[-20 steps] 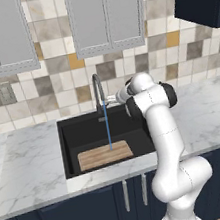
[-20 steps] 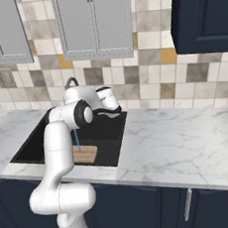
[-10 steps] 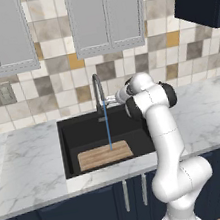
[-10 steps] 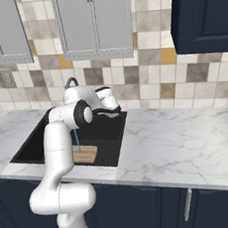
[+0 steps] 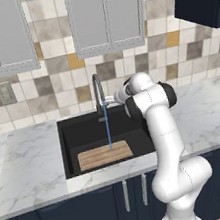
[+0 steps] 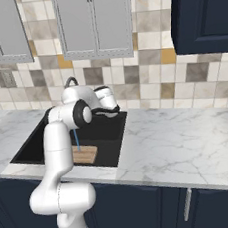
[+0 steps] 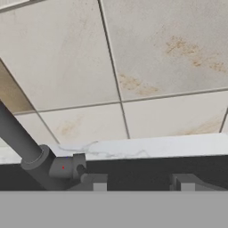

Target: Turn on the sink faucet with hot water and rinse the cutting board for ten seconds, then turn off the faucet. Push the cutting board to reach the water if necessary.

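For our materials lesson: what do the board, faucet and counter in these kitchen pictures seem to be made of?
Board: looks like light wood, striped with lengthwise grain.
Faucet: probably metal, dark grey with a dull, smooth finish.
Counter: seems polished marble or a look-alike, white with grey veins.

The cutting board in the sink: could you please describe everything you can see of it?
The cutting board is a flat, rectangular, light-brown wooden slab with lengthwise grain stripes. It lies flat on the floor of the black sink, towards the front wall. The thin blue water stream from the faucet lands on its rear right part.
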Available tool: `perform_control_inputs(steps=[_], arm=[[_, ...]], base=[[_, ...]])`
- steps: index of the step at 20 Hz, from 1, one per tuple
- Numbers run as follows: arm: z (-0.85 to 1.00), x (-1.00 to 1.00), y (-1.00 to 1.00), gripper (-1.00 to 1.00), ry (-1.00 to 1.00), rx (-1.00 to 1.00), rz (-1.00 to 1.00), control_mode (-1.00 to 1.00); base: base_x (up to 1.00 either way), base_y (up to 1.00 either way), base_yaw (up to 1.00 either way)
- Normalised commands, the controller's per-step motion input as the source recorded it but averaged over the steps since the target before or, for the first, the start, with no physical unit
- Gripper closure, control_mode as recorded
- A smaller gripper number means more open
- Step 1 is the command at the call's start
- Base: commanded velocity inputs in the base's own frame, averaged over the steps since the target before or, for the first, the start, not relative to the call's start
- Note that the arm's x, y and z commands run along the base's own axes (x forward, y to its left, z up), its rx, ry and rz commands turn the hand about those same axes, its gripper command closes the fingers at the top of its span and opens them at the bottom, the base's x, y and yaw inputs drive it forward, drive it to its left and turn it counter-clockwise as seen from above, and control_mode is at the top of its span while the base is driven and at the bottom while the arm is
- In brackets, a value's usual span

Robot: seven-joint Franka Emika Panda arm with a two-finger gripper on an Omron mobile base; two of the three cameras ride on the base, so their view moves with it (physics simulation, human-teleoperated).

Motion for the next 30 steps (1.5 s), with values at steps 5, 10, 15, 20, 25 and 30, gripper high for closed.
perform_control_inputs(steps=[5,10,15,20,25,30], arm=[[0.0,0.09,0.52,-1.0,0.03,0.0,0.0,-1.0],[-0.01,0.19,0.6,-1.0,0.04,0.0,0.0,-1.0],[-0.01,0.24,0.66,-1.0,0.04,0.0,0.0,-1.0],[-0.02,0.22,0.68,-1.0,0.05,0.0,0.0,-1.0],[-0.03,0.16,0.75,-1.0,0.07,-0.01,0.0,-1.0],[-0.05,0.02,0.76,-1.0,0.06,-0.03,0.0,-1.0]], base=[[0.0,0.0,0.0],[0.0,0.0,0.0],[0.0,0.0,0.0],[0.0,0.0,0.0],[0.0,0.0,0.0],[0.0,0.0,0.0]])
